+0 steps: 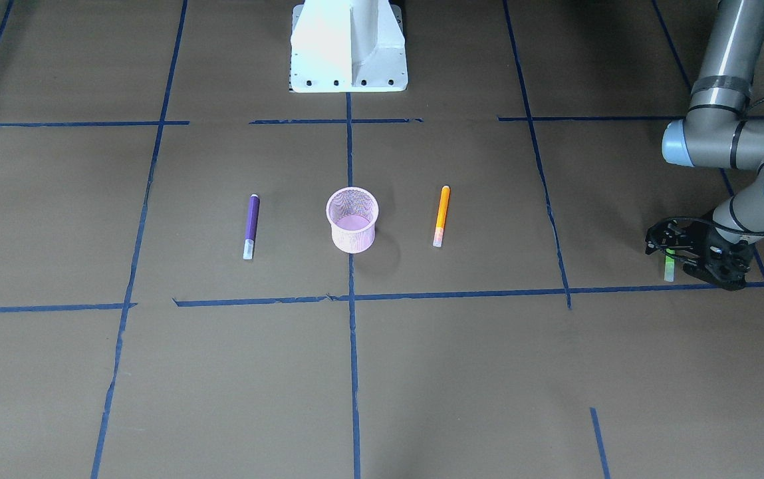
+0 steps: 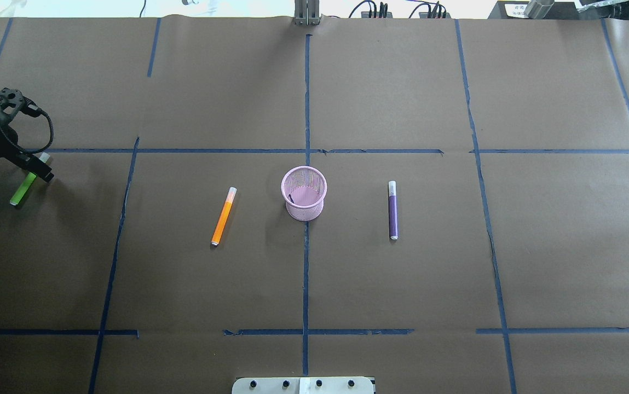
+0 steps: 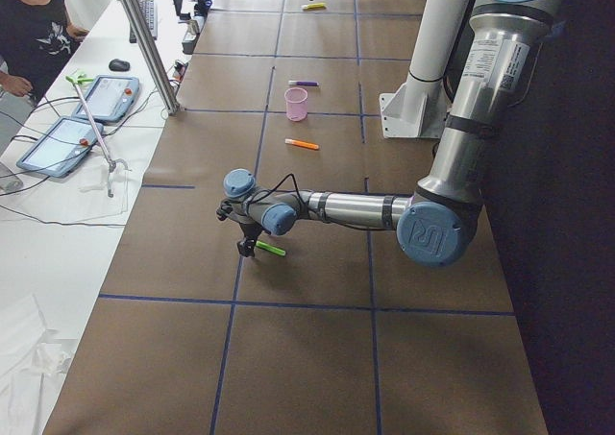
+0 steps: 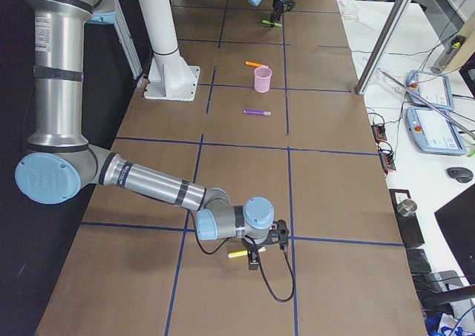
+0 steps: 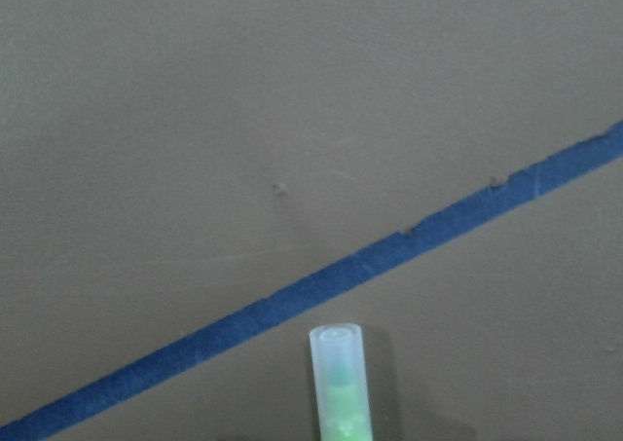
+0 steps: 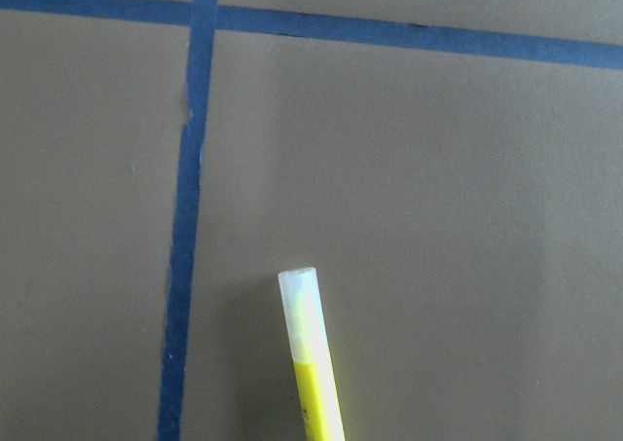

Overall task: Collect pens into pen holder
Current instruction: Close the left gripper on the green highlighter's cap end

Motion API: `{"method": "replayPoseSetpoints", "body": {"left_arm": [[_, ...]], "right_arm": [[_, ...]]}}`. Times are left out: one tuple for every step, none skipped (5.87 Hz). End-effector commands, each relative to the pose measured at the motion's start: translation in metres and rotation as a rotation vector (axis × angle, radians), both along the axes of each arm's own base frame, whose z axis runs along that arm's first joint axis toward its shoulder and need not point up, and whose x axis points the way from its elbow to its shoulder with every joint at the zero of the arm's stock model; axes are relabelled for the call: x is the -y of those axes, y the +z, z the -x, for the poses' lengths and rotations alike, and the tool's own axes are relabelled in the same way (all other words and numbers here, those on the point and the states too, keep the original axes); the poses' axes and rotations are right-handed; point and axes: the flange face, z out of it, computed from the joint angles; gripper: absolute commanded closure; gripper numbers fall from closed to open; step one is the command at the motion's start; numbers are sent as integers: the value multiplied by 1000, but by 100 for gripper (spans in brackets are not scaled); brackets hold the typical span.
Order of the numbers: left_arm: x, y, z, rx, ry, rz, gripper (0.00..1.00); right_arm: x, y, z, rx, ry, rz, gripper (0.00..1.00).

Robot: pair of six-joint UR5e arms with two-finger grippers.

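blue tape point(image 2: 306, 98) runs under pen holder point(image 2: 304, 210) between orange pen point(image 2: 223, 216) and purple pen point(image 2: 393, 210).

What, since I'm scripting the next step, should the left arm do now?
Probably lift the left hand slightly: it sits low over the green pen, far from the pen holder. I cannot tell whether it has closed, so a small lift would test the grip.
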Motion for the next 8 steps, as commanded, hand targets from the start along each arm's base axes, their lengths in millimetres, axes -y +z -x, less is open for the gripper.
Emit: {"method": "replayPoseSetpoints", "body": {"left_arm": [[-1, -4, 1, -4, 0, -7, 3], [-1, -11, 2, -12, -1, -18, 3], [-1, -12, 2, -12, -1, -18, 3], [-5, -6, 3, -8, 0, -10, 3], [-5, -6, 4, -8, -1, -10, 9], [-5, -7, 4, -10, -1, -11, 20], [-5, -7, 4, -10, 0, -12, 34], [-5, -7, 4, -10, -1, -12, 42]], "right_arm": [[0, 0, 0, 0, -1, 0, 0], [0, 1, 0, 0, -1, 1, 0], [0, 1, 0, -1, -1, 3, 0], [0, 1, 0, -1, -1, 3, 0], [0, 1, 0, -1, -1, 3, 0], [-1, 2, 0, -1, -1, 4, 0], [-1, 2, 0, -1, -1, 5, 0], [0, 1, 0, 1, -1, 3, 0]]}}
